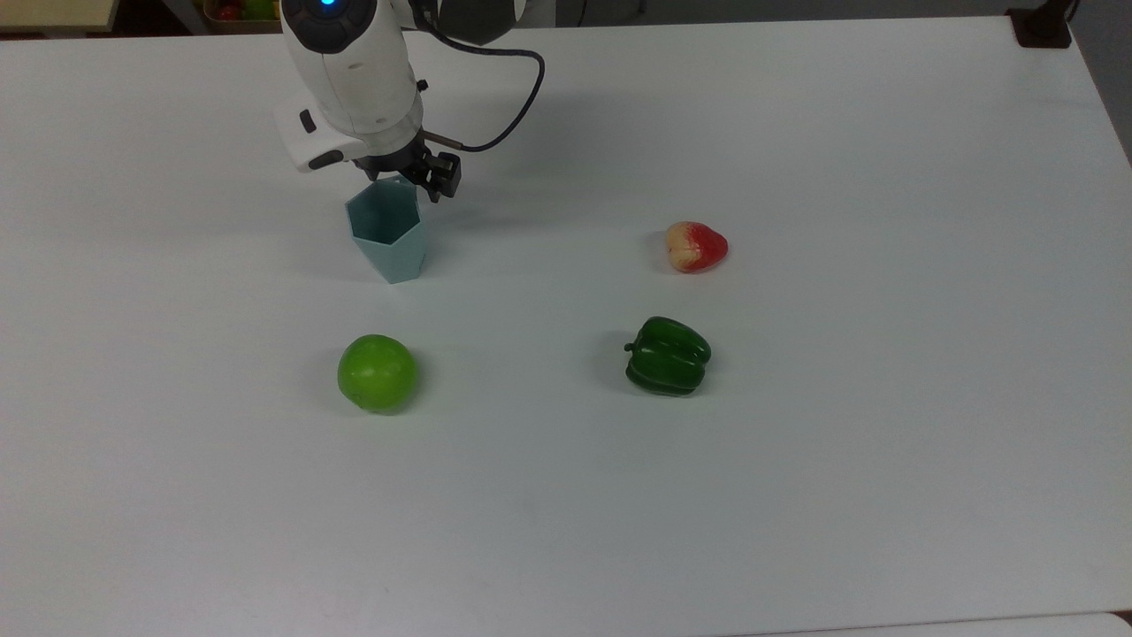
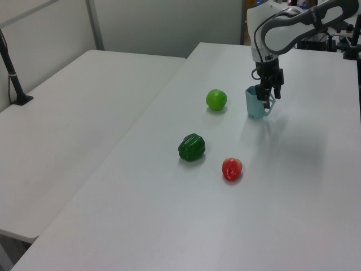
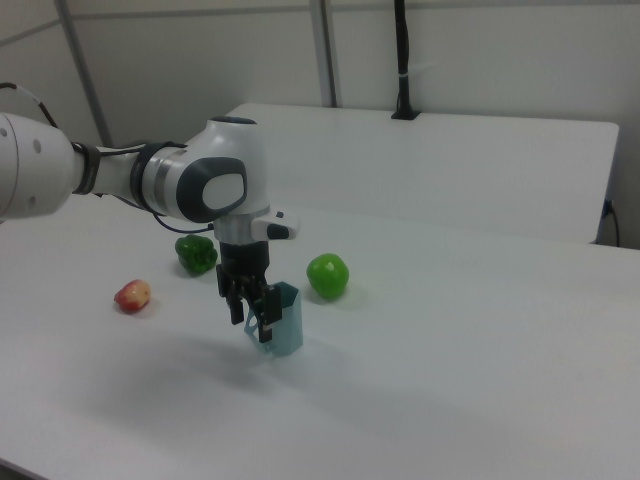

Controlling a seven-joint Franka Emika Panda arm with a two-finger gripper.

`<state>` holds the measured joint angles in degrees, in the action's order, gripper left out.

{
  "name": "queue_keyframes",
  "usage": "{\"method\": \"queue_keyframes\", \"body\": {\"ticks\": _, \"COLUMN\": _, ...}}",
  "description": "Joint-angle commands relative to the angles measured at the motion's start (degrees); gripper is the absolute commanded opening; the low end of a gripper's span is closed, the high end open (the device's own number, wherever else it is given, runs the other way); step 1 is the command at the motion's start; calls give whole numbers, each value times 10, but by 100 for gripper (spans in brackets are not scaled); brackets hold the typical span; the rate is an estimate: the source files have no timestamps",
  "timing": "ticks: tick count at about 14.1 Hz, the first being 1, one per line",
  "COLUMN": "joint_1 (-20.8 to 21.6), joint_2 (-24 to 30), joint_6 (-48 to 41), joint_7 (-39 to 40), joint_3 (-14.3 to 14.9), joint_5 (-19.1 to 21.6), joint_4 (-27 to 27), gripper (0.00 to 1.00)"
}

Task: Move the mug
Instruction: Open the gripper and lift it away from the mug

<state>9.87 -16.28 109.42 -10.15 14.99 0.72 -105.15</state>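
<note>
Taking the mug [image 1: 387, 232] as the landmark and reading the top view from left to right: the pale blue-teal mug stands upright on the white desk [image 1: 796, 495], its open hexagonal mouth facing up and its faceted walls narrowing toward the base. The white arm comes down from the top edge of the top view, and the gripper [image 1: 417, 181] sits at the far rim of the mug, on the handle side. Its dark fingers [image 1: 445, 175] stand apart: in the right view one finger [image 3: 271, 306] is seen against the mug [image 3: 283, 320] beside the small handle and the other is away from it, so nothing is clamped. In the left view the gripper [image 2: 267, 97] hangs just over the mug [image 2: 255, 103] at its right edge.

A round green fruit [image 1: 377, 372] lies near the mug, below it in the top view. Well to the right of the mug lies a red and cream fruit [image 1: 695, 246], at about the mug's height in the top view. A dark green bell pepper [image 1: 668, 356] lies below that fruit, well apart from the mug.
</note>
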Motion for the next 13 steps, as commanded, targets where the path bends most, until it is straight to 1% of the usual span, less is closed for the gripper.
{"method": "queue_keyframes", "body": {"ticks": 1, "joint_1": 3, "joint_2": 30, "joint_6": 8, "joint_7": 14, "joint_3": 0, "joint_5": -10, "joint_4": -5, "gripper": 100}}
{"method": "queue_keyframes", "body": {"ticks": 3, "joint_1": -5, "joint_2": 62, "joint_6": 1, "joint_7": 41, "joint_3": 0, "joint_5": -9, "joint_4": 8, "gripper": 100}}
{"method": "queue_keyframes", "body": {"ticks": 7, "joint_1": -20, "joint_2": 98, "joint_6": -60, "joint_7": 64, "joint_3": 0, "joint_5": -5, "joint_4": 44, "gripper": 100}}
{"method": "queue_keyframes", "body": {"ticks": 9, "joint_1": -32, "joint_2": 117, "joint_6": -80, "joint_7": 79, "joint_3": 0, "joint_5": -1, "joint_4": 52, "gripper": 100}}
{"method": "queue_keyframes", "body": {"ticks": 10, "joint_1": -36, "joint_2": 122, "joint_6": -88, "joint_7": 84, "joint_3": 0, "joint_5": -1, "joint_4": 55, "gripper": 100}}
{"method": "queue_keyframes", "body": {"ticks": 13, "joint_1": -56, "joint_2": 122, "joint_6": -91, "joint_7": 90, "joint_3": 1, "joint_5": 0, "joint_4": 86, "gripper": 100}}
